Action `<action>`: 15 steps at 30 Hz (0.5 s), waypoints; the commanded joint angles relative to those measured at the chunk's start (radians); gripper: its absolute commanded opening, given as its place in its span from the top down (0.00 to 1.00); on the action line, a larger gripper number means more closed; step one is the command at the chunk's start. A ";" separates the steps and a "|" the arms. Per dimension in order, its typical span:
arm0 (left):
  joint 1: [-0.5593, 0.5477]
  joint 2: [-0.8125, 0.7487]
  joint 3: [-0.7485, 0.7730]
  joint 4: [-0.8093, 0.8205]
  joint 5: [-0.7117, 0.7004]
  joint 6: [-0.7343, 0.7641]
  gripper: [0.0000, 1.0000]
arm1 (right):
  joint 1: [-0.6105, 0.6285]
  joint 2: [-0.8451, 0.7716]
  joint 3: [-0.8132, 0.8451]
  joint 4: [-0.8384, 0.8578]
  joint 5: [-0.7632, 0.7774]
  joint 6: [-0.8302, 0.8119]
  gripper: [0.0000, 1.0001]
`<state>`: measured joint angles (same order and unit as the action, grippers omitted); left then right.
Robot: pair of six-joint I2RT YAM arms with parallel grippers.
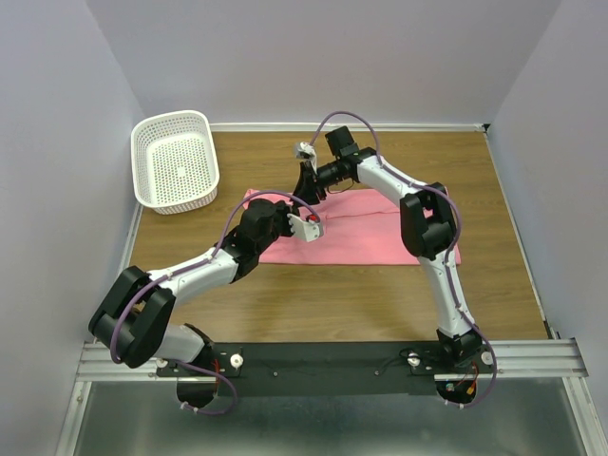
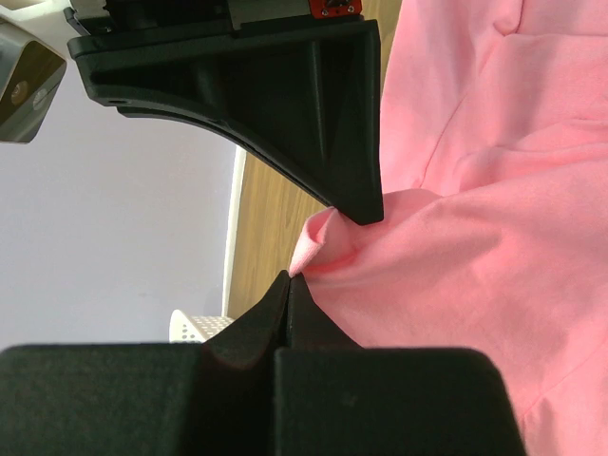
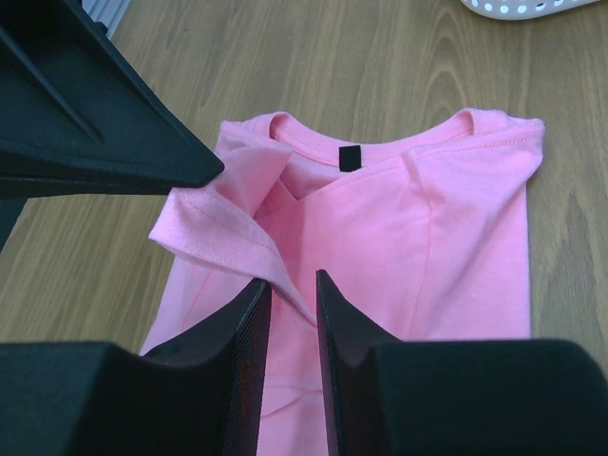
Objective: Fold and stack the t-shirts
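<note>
Pale lilac walls box in a brown wood-grain table. Across its middle lies the salmon-pink short-sleeved cotton t-shirt, spread as a long flat band with its neck end toward the far-left corner. Its sides look folded in, so I judge the lengthwise fold done and the crosswise folds not yet made. A white perforated plastic basket sits upright in that corner, near the neck end but not touching the cloth.

Both arms meet over the neck end. The black two-finger left gripper has its jaws pressed fully together on a pinch of pink cloth, which puckers and lifts at the tips. The black right gripper hovers just beside it, jaws a narrow gap apart. A raised, turned-over stitched hem runs down into that gap. The pads do not look clamped on it, though I cannot tell whether they touch it.

This cloth should handle as light, soft and limp. It will probably sag from any held point and slide easily on the wood, and a firm squeeze should not harm it. A shallow pinch could peel the top layer off the one beneath and undo the fold. The better hold is probably on the doubled hem or at the two shoulder corners, one gripper on each, so the edge lifts evenly. The small dark rectangular label inside the round neck marks the centre line between those corners.
</note>
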<state>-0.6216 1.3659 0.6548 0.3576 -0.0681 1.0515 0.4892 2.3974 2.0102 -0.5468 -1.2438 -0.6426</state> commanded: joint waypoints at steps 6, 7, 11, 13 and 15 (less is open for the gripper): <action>0.006 -0.011 0.014 0.004 0.021 0.007 1.00 | -0.003 0.011 -0.008 -0.004 -0.003 -0.006 0.73; 0.006 -0.010 0.014 0.004 0.019 0.007 1.00 | -0.001 0.009 -0.014 -0.004 -0.003 -0.012 0.76; 0.008 -0.005 0.019 0.006 0.013 0.004 1.00 | 0.000 -0.003 -0.036 -0.007 -0.002 -0.026 0.91; 0.008 -0.002 0.017 0.006 0.011 0.001 1.00 | 0.000 -0.020 -0.054 -0.007 0.010 -0.037 0.99; 0.008 -0.002 0.016 0.006 0.007 0.001 1.00 | 0.000 -0.035 -0.070 -0.007 0.032 -0.046 0.99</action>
<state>-0.6209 1.3659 0.6548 0.3576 -0.0685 1.0512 0.4896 2.3974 1.9728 -0.5472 -1.2423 -0.6605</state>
